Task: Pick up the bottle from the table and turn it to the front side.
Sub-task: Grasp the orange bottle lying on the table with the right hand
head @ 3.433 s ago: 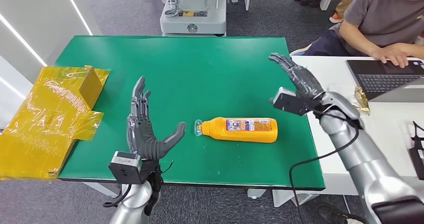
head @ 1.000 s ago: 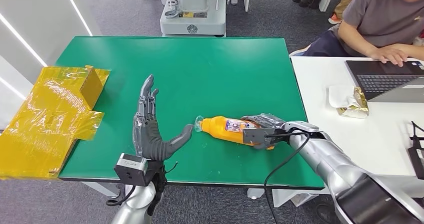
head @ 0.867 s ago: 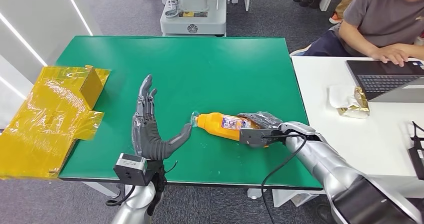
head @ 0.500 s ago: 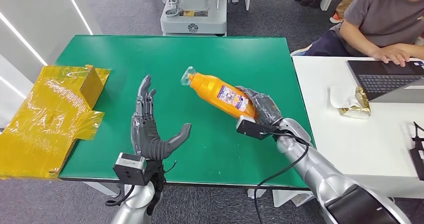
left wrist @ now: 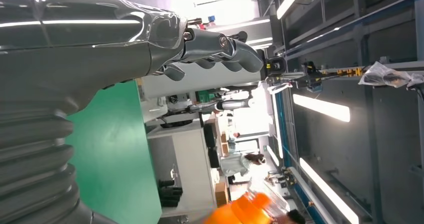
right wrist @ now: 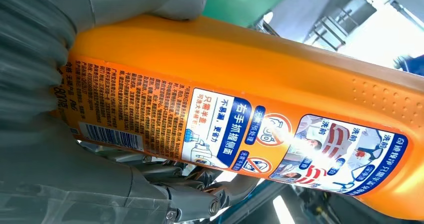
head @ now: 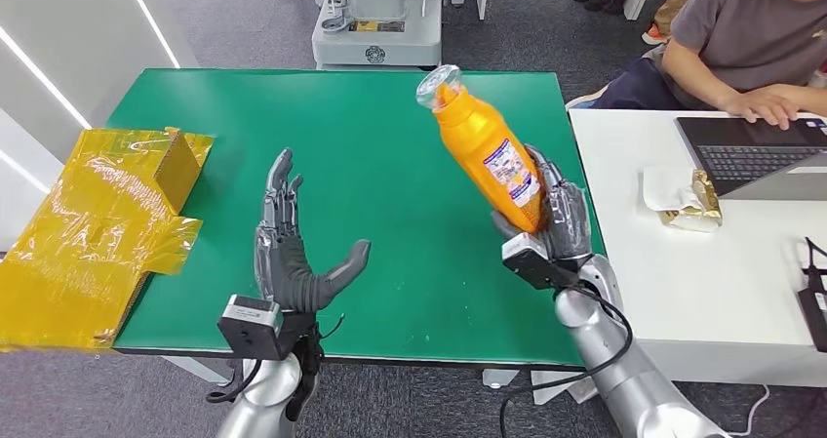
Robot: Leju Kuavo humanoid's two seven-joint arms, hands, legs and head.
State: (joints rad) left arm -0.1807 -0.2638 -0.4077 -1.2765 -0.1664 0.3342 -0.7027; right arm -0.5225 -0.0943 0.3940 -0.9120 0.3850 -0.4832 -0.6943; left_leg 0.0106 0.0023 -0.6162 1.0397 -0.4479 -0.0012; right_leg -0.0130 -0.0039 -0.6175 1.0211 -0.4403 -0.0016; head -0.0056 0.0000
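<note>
An orange bottle (head: 485, 151) with a clear cap and a printed label is held up above the green table (head: 371, 136), tilted, cap pointing up and away from me. My right hand (head: 552, 221) grips its lower end. Close up, the right wrist view shows the bottle (right wrist: 260, 109) with its barcode and text label facing the camera, the right hand (right wrist: 55, 74) wrapped around it. My left hand (head: 291, 253) hovers over the table's near left part, fingers spread, holding nothing. The left wrist view shows my left hand (left wrist: 100, 39) and the bottle's orange shoulder (left wrist: 240, 211).
Yellow crinkled wrapping with a small box (head: 107, 223) lies over the table's left edge. A white desk (head: 722, 253) on the right carries a laptop (head: 751, 150) and a foil packet (head: 697, 204); a person (head: 751, 38) sits there. A grey machine base (head: 375, 28) stands beyond the table.
My right hand came down onto the lying bottle, gripped it, lifted it off the table and swung it up toward upright. The left hand stayed nearly still.
</note>
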